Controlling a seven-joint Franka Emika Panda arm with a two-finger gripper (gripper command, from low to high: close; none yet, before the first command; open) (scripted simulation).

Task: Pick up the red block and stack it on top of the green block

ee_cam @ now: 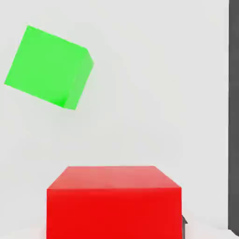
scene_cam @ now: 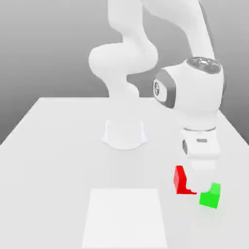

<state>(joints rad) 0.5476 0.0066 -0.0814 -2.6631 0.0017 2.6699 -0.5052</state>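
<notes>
Bright, even, diffuse lighting; faint soft shadows; no glare; sharp, undistorted renders.

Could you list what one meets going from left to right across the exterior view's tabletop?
The robot base → the flat white square patch → the red block → the green block. The arm's hand overlaps both blocks, so it is left out.

No readable text, labels, brands, numbers or signs appear on anything in either view of the scene.
</notes>
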